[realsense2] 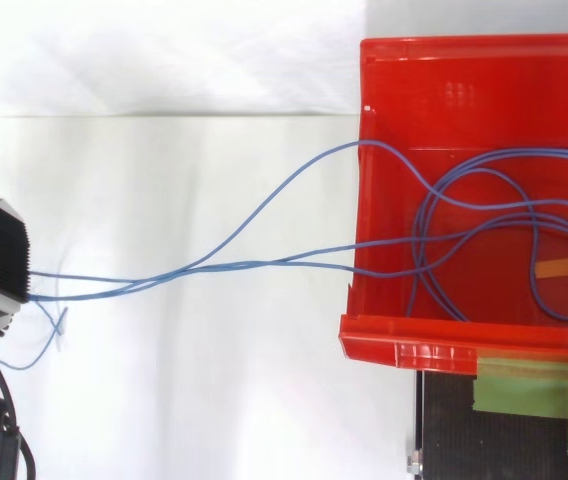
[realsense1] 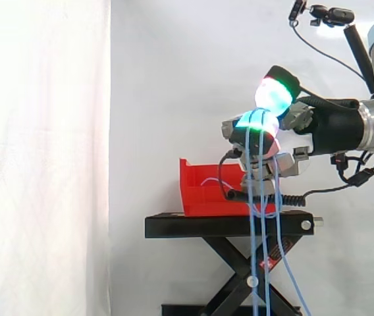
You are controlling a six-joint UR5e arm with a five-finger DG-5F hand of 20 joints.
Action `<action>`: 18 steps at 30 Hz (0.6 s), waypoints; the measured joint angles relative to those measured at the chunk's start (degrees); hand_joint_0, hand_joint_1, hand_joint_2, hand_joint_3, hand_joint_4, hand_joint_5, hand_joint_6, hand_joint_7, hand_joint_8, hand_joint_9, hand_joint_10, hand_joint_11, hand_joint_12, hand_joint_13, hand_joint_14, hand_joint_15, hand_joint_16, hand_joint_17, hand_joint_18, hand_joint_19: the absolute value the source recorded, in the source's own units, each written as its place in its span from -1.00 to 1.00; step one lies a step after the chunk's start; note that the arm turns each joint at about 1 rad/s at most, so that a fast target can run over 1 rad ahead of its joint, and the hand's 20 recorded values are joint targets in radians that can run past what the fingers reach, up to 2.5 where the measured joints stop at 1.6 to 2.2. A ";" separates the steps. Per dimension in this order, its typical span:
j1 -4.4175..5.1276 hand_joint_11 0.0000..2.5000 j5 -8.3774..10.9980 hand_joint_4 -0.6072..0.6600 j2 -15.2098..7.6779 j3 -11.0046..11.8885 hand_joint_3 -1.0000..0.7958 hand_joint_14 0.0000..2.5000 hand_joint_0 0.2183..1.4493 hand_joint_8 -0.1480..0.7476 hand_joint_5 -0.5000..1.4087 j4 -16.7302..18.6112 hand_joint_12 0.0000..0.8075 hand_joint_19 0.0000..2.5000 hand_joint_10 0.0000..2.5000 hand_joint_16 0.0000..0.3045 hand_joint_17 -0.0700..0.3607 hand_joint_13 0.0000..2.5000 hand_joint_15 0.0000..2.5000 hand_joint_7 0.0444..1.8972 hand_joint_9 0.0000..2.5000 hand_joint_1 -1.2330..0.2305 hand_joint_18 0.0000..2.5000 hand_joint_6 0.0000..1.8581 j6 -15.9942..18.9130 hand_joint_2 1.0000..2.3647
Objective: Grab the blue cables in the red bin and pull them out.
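Side view: hand (realsense1: 286, 118) fingers curled, pinching blue cables (realsense1: 264, 230); strands trail from red bin (realsense1: 207, 191).

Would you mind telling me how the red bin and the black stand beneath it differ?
The red bin is bright red; the black stand is black. The bin is an open-topped box with loops of blue cables in it; the stand is a flat platform on crossed legs. The bin sits on top; the stand bears it. Both are level, before the pale grey wall.
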 measured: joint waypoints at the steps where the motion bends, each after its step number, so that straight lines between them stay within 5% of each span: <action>1: 0.00 0.01 0.00 0.07 0.00 0.00 -1.00 -0.99 -0.11 -0.17 0.32 0.00 -0.22 -0.18 -0.98 -0.67 -0.15 0.06 0.29 -0.28 -0.07 -0.55 -0.27 -0.60 0.00 -1.00; 18: 0.02 0.00 -0.08 0.10 0.00 -0.07 -1.00 -0.99 -0.16 -0.14 0.29 -1.05 -0.19 -0.18 -0.98 -0.66 -0.13 0.05 0.29 -0.32 -0.08 -0.56 -0.27 -0.57 0.00 -1.00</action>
